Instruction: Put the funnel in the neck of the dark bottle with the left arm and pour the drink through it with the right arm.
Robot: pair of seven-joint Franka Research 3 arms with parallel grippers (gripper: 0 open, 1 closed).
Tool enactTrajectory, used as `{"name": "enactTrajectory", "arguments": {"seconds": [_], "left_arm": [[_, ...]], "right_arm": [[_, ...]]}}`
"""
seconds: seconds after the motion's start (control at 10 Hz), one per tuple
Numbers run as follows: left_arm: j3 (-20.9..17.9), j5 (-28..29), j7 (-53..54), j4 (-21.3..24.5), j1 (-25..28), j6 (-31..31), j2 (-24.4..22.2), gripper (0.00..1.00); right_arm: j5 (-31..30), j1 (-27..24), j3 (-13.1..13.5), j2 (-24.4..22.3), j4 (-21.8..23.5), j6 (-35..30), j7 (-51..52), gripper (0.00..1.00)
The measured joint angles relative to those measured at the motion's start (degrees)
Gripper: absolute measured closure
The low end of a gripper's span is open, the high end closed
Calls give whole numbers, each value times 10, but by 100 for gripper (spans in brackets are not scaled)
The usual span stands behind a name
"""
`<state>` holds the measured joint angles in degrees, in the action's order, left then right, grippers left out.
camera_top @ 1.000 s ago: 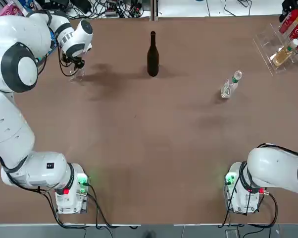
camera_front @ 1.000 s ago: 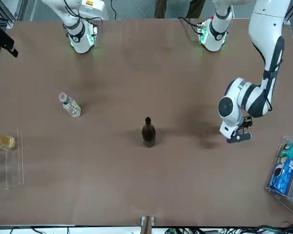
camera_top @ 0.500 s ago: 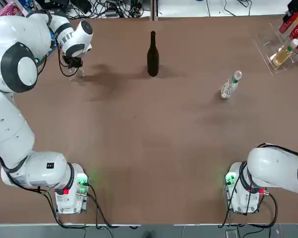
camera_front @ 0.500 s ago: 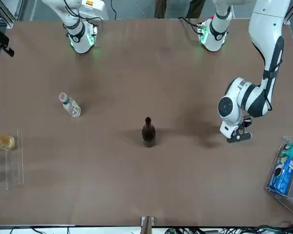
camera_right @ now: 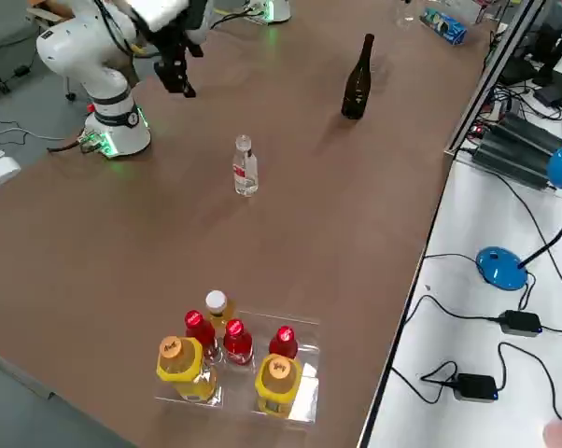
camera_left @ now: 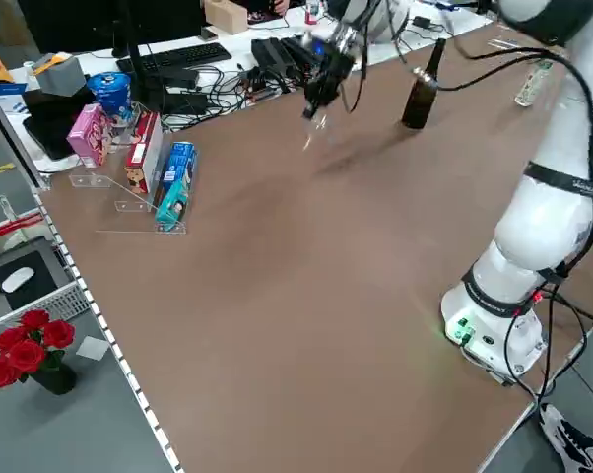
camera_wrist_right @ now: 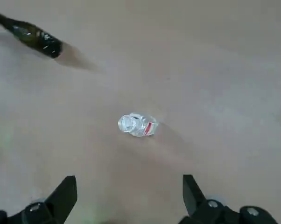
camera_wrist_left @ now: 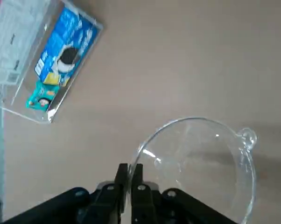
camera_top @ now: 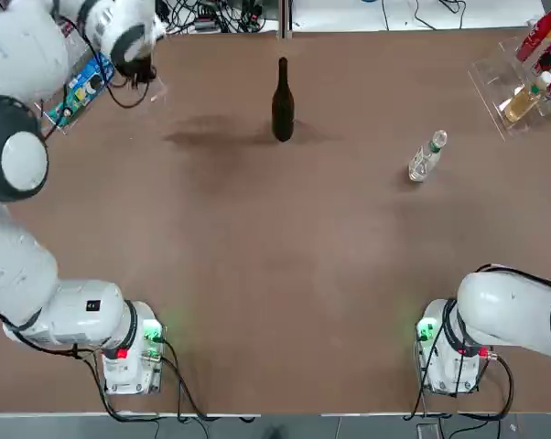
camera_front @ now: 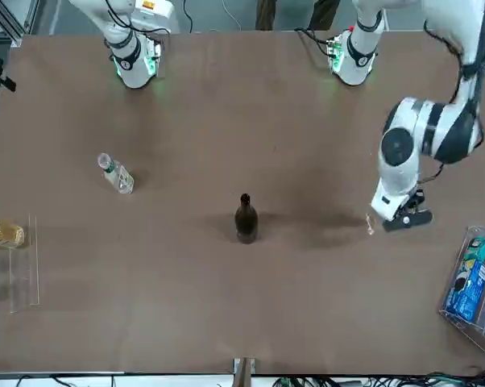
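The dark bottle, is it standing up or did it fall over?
Standing up. The dark bottle rests on its base, neck pointing up, in both side views.

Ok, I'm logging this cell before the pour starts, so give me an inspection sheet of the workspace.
Surface: brown table, bare in the middle.
Job's things: dark bottle upright near the far edge; funnel pinched at its rim, off the table; drink standing to the robot's right, untouched.
Clutter: clear rack of red and yellow bottles at the far right corner; clear stand with a blue packet at the far left.
Grippers: left gripper shut on the funnel; right gripper open, above the table with the drink in its view.
Cables: bundles at both arm bases and along the far edge.
Surroundings: desk with keyboard and red flowers to the left.
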<state>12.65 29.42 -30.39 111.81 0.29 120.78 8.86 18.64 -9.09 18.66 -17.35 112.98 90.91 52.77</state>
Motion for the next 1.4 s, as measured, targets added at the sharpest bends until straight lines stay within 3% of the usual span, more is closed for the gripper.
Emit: {"name": "enactTrajectory", "arguments": {"seconds": [0.2,0.4,0.8,1.2,1.4], "left_arm": [[39,-114,1,-33,-1,0,-44,93],[91,-163,-29,-69,-3,1,-54,93],[180,-171,-124,-152,-8,1,-42,93],[264,-176,-214,-221,-16,2,39,93],[272,-176,-232,-237,-39,11,75,93]], "right_arm": [[29,0,17,8,25,19,120,0],[88,0,39,44,45,24,263,0],[201,-5,61,203,53,31,559,0],[347,-29,63,373,56,4,842,0],[390,-31,62,442,53,-11,938,0]]}}
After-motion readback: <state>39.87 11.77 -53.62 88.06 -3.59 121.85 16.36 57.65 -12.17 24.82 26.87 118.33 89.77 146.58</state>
